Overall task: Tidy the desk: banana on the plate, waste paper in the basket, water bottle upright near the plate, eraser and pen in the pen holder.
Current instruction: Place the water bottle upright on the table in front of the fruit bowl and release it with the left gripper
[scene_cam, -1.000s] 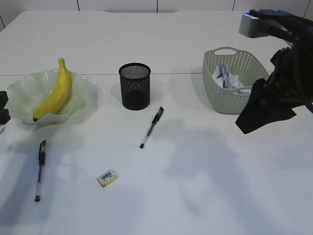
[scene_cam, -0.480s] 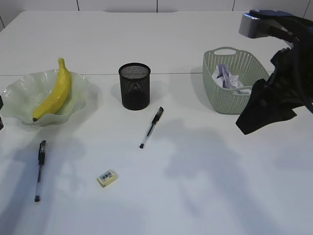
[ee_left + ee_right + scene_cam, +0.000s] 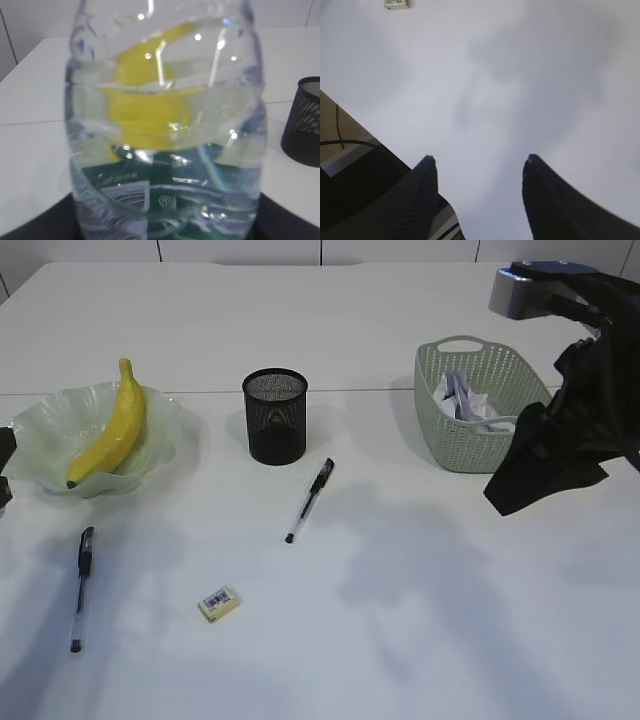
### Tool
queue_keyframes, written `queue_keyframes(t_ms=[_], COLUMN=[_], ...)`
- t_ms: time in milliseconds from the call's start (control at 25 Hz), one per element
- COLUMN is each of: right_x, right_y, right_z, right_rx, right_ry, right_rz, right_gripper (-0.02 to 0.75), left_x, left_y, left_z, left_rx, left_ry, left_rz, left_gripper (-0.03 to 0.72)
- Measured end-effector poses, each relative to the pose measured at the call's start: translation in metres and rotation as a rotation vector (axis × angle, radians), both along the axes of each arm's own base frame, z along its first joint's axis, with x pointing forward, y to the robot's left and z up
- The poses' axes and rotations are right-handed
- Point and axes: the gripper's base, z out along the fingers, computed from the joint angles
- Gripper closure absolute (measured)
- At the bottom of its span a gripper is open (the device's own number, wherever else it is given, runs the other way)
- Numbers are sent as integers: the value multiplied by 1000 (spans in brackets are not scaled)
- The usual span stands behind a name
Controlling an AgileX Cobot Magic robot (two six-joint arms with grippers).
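Observation:
The banana [image 3: 112, 428] lies on the pale green plate [image 3: 165, 445] at the left. The black mesh pen holder [image 3: 275, 415] stands at mid-table and also shows in the left wrist view [image 3: 305, 125]. One pen [image 3: 310, 500] lies in front of it, and another pen [image 3: 80, 585] lies at the front left. The eraser [image 3: 219, 603] lies at the front and also shows in the right wrist view [image 3: 396, 4]. The waste paper [image 3: 470, 400] is in the green basket [image 3: 440, 435]. My left gripper [image 3: 165, 225] is shut on the water bottle [image 3: 165, 125], upright at the exterior view's left edge [image 3: 4, 465]. My right gripper [image 3: 479, 165] is open and empty.
The right arm [image 3: 560, 440] hangs above the table just right of the basket. The table's edge runs down the lower left of the right wrist view. Bare white tabletop [image 3: 420, 620] spreads across the front right.
The left gripper at the left edge slid almost out of view, then came back a little. The right arm has barely moved.

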Motion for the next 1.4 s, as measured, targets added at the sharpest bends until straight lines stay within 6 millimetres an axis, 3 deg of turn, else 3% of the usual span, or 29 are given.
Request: queue_keyframes(t_ms=[240,640,960,1400], right_x=[-2,-4,-4,-2], right_y=[-1,-4,-4,-4], right_z=[-1,3,3,3], right_rx=[-10,-32,-31,-28], right_ry=[22,0,-3,-15], right_rz=[7,-11,-13,-19], right_gripper=[335,335,334,335], left_x=[-5,-5,7,35], left_y=[-1,5,9,11], left_z=[16,14,-24,-34], left_rx=[11,-21,-38,-44], left_ry=[-50,-36,99,100], left_rz=[-14,58,105,124], left_gripper=[288,288,288,288])
